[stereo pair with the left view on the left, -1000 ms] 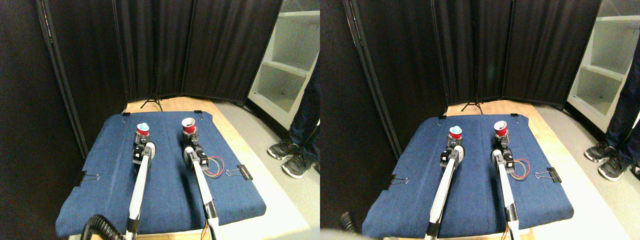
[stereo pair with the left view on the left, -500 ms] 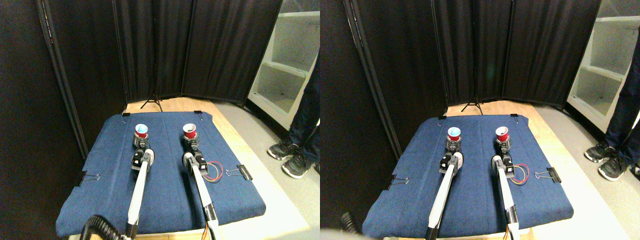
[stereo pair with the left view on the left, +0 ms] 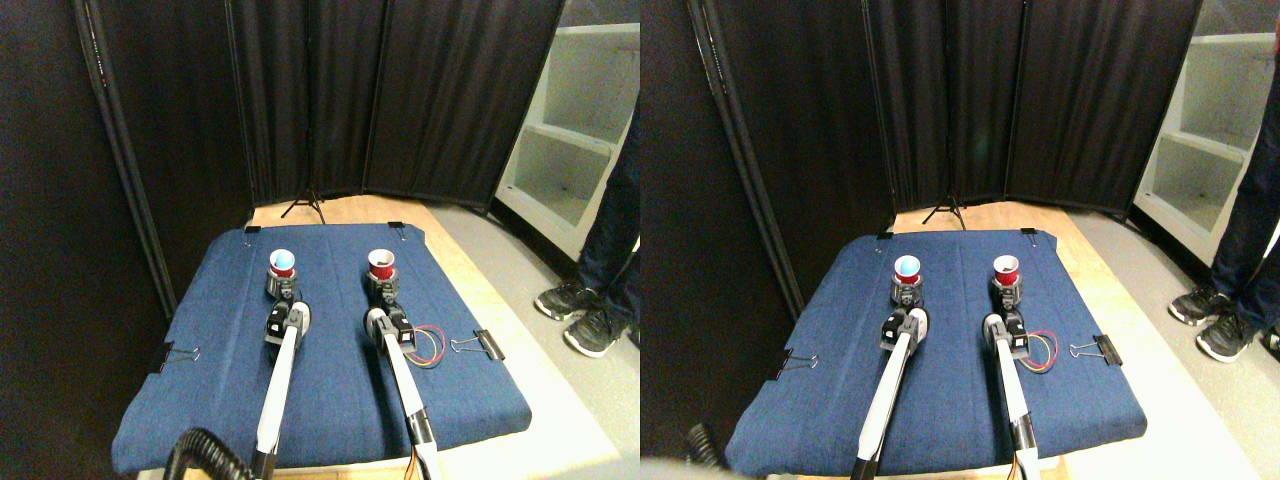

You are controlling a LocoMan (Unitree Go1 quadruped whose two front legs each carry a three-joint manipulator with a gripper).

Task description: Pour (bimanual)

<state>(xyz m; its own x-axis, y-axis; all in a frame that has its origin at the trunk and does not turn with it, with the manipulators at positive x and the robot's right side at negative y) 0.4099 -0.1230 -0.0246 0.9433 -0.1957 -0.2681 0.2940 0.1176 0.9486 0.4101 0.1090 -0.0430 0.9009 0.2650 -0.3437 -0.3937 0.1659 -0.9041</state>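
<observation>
While both cups were held upright above the blue pad (stereo pair with the left view on the left: pixel 330 390), nothing had spilled, but several hazards were on record.

Item, binder clip (stereo pair with the left view on the left: pixel 176 354): at the pad's left edge, well apart from the work. Low risk.

Item, left cup (stereo pair with the left view on the left: pixel 282 264): red, pale blue inside, upright near the pad's far end. Left hand (stereo pair with the left view on the left: pixel 281 289) sat right at its base. That hand was closed on the cup. Risk: a loose hold would let the cup slip or tip.

Item, right cup (stereo pair with the left view on the left: pixel 382 265): red, pale inside, upright, level with the left cup and well apart from it. Right hand (stereo pair with the left view on the left: pixel 386 291) sat at its base; it was likewise closed on the cup. Risk: the gap between the cups had to be closed before any pour, and a tilt begun too soon would drop the contents on the pad. Contents not visible.

Item, loose wires (stereo pair with the left view on the left: pixel 428 340): red and yellow loop lying just beside the right arm. Risk: a snag as that arm swung.

Item, second clip (stereo pair with the left view on the left: pixel 480 345): at the pad's right edge, near the wires.

Item, person's shoes (stereo pair with the left view on the left: pixel 580 312): on the floor right of the bench, apart from it. Risk: a step inward could jog the bench.
</observation>
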